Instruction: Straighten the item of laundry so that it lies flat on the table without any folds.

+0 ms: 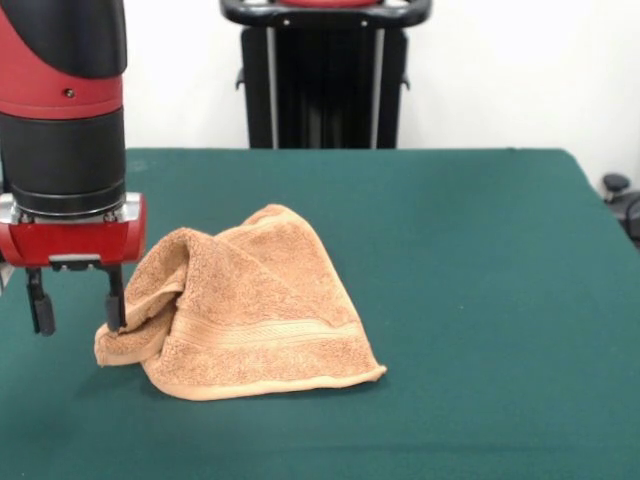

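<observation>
The orange-tan towel [245,310] lies bunched on the dark green table [480,300], left of centre. It is folded over itself, with a rolled hump at its left side and a woven band stripe along its near edge. My gripper [78,305] hangs from the red and black arm at the towel's left edge. Its two black fingers are spread apart. One finger [115,300] shows against the towel's rolled left corner; the other finger stands over bare table. Nothing is held. No tag shows.
The robot's black pedestal [325,75] stands at the table's far edge, top centre. A dark object [622,200] sits beyond the table's right edge. Green table surface spreads to the right of the towel and in front of it.
</observation>
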